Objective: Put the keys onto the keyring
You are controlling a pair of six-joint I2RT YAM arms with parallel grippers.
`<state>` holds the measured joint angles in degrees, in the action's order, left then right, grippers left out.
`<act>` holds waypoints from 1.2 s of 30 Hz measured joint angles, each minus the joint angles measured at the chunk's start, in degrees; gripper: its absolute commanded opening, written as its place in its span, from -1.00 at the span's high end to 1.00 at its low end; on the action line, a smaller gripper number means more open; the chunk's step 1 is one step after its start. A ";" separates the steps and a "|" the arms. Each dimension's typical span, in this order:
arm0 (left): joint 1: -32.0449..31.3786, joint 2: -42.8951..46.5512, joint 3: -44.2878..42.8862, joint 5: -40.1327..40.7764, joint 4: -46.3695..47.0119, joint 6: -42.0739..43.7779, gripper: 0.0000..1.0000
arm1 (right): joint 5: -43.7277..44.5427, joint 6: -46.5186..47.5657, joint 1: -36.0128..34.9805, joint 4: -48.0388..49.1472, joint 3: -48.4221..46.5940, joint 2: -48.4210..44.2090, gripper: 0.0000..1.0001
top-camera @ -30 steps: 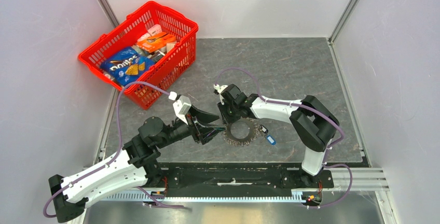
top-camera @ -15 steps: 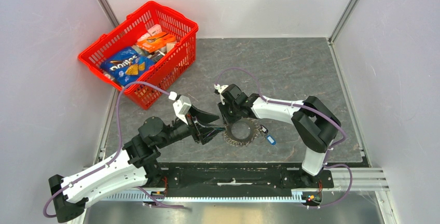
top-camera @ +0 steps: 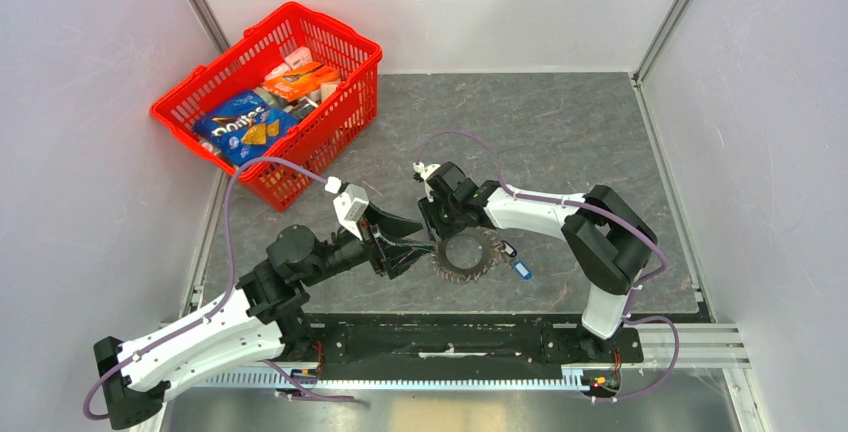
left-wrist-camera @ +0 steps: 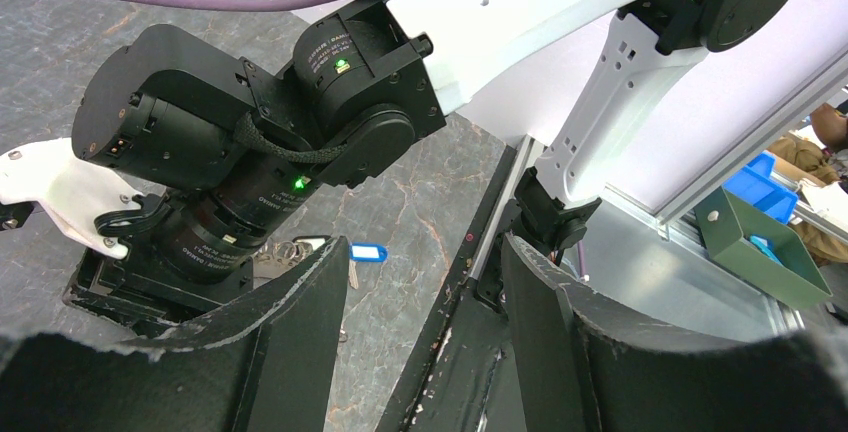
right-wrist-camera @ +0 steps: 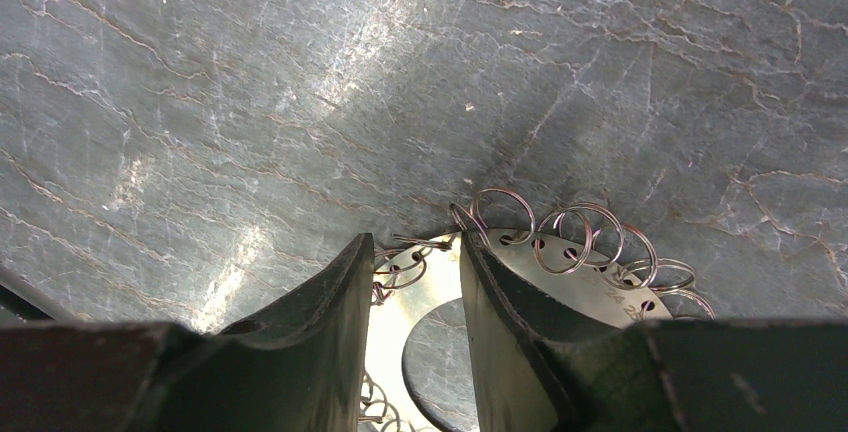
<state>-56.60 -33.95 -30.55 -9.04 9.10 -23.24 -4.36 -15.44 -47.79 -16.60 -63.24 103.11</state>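
Right fingers [right-wrist-camera: 300,332] eased apart in last second; stood slack astride rim of keyring [top-camera: 488,258], gripping nothing. Keyring lay flat on worktop [top-camera: 560,132] between arms, blue key [top-camera: 519,270] just beside. Left fingers [left-wrist-camera: 290,342] stood spread, empty. Judged: release, regrasp needed.

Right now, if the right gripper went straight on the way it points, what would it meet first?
The keyring: the right gripper points down at it, its open jaws either side of part of its rim. Just beneath lies the table. How near it is already is unclear.
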 measured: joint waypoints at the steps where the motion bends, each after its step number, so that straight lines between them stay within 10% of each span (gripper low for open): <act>1: 0.00 0.00 0.00 0.00 0.00 0.02 -0.29 | 0.02 0.00 0.00 0.00 0.00 0.00 0.11; 36: 0.00 0.00 0.00 0.02 0.00 0.00 -0.29 | 4.00 -2.34 0.00 1.75 0.09 -0.83 0.24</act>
<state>-56.60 -33.95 -30.55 -9.02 9.10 -23.24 -0.36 -17.78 -47.79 -14.85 -63.16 102.28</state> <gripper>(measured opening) 0.644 0.394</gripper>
